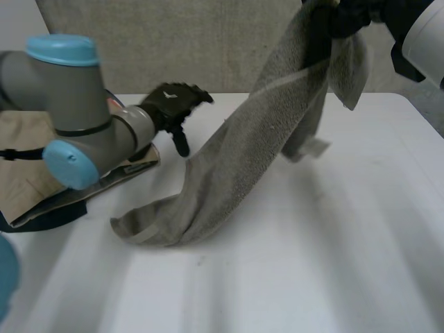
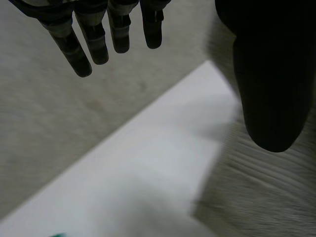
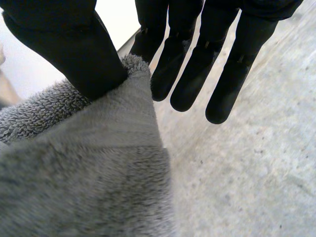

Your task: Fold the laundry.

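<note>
White bench (image 1: 333,263) before a pale backdrop: my right hand (image 1: 347,17) holds a grey towel (image 1: 236,159) up by one end, thumb pinching the pile against my fingers. The rest of the cloth slopes down, and its far end lies crumpled on the bench. My left hand (image 1: 173,104) hovers near the hanging cloth but apart from it, fingers straight and holding nothing. It is just beside a folded beige garment (image 1: 28,173) on my left of the bench. I judge the towel soft, thick and limp, with some weight of its own. It sags and bunches and will not keep an edge unaided, though its nap should resist slipping. A corner or hem looks the best hold, and the low end on the bench is where my free hand could take it.
</note>
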Controlling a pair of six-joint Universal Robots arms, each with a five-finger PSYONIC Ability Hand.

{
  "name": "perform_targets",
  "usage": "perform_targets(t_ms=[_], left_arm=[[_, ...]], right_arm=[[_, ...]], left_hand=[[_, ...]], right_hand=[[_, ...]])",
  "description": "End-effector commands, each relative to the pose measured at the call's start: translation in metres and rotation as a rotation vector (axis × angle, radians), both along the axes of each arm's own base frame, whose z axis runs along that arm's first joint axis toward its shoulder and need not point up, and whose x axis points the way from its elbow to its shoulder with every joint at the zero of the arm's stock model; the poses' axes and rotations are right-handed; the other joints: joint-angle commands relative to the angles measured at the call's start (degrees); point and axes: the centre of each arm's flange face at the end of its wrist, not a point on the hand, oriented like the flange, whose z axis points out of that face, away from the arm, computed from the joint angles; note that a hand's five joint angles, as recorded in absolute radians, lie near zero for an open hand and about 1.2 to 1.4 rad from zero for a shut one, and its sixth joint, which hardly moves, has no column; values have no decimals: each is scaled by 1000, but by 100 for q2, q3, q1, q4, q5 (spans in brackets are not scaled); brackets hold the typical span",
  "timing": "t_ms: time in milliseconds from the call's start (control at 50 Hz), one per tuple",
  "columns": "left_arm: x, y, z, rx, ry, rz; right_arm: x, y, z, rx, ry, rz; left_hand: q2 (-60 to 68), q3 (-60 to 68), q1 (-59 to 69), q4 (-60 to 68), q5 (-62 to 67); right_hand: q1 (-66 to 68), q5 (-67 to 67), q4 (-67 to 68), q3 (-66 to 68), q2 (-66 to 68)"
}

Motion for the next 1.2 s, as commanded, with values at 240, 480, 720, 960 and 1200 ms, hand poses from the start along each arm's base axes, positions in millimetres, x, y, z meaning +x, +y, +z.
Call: perform_targets(t_ms=[240, 480, 720, 960, 1200], left_arm=[[-7, -10, 1, 87, 23, 44], [5, 3, 106, -264, 117, 151], [16, 41, 22, -51, -100, 108], [17, 54, 42, -118, -71, 101], [15, 56, 100, -243, 23, 105]], right_arm=[[-14, -59, -31, 27, 53, -164], [-20, -119, -104, 165, 166, -328], [-1, -176, -242, 360, 265, -317], [-6, -217, -231, 288, 93, -378], [-37, -116, -165, 534, 170, -354]], left_hand=[[6818, 6775, 6801, 6856, 6726], [6818, 6775, 6801, 6856, 6726], [6818, 6775, 6801, 6856, 6726], [6818, 6775, 6801, 6856, 6726], [6818, 6775, 6801, 6856, 6726]], right_hand=[[1500, 1250, 1133, 1171, 1217], [1500, 1250, 1133, 1171, 1217], [1500, 1250, 1133, 1171, 1217], [-5500, -5750, -5867, -5829, -5783], [-5500, -5750, -5867, -5829, -5783]])
